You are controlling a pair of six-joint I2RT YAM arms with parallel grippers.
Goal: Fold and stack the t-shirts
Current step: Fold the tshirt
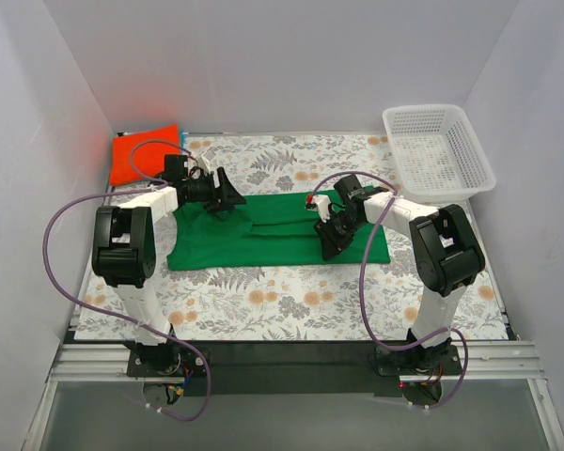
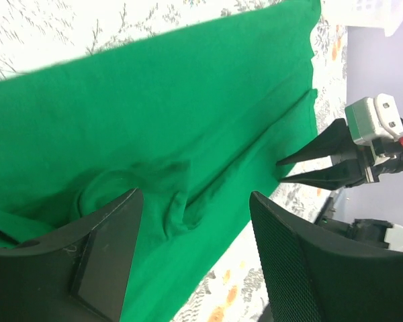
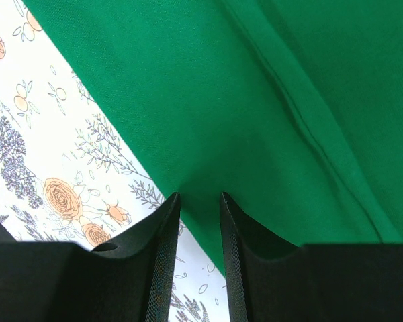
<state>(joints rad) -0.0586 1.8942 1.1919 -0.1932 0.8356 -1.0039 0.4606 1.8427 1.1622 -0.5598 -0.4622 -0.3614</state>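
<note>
White plastic mesh basket (image 1: 439,113) at 1 o'clock, bright green cloth t-shirt (image 1: 273,235) at centre, left gripper (image 2: 193,198) spread wide above it, right gripper (image 3: 199,196) narrowly parted at its edge.

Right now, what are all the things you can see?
green shirt: 1, green, spread in the middle of the tablecloth
orange shirt: 1, orange-red, far left corner
basket: 1, white, far right corner
tablecloth: 1, white with flowers, under everything
cables: 2, purple, looping off the arms
arms: 2, white and black, bases at the near edge
left gripper: 1, black, open over the green shirt's left end
right gripper: 1, black, jaws narrow at the green shirt's edge; grip unclear
</note>
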